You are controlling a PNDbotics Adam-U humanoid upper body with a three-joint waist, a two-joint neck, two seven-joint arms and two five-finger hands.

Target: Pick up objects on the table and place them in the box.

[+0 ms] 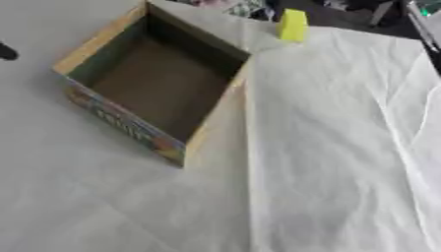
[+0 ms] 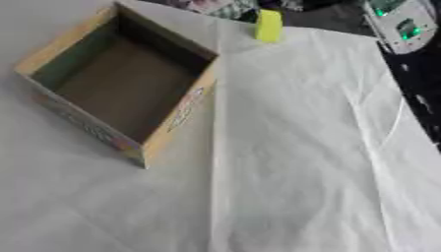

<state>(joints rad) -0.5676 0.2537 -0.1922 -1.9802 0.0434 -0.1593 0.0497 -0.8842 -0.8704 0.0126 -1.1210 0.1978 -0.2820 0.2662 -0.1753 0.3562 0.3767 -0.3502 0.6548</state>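
part of the right hand is seen at the top right, but its state cannot be told.
a small upright yellow block [image 1: 292, 25] stands at the far desk [image 1: 344, 147] edge, just right of the open empty cardboard box [image 1: 102, 37].

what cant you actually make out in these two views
- Right hand: only partly in view at the top right, so its state is unknown.
- Box: the floor along its near wall is hidden by that wall in both views; the print on its outer side is too blurred to read.
- Yellow block: its far side faces away; blur hides any detail.
- Grey part of that hand with green lights: cut off by the top edge in the right eye view; barely a sliver in the left.
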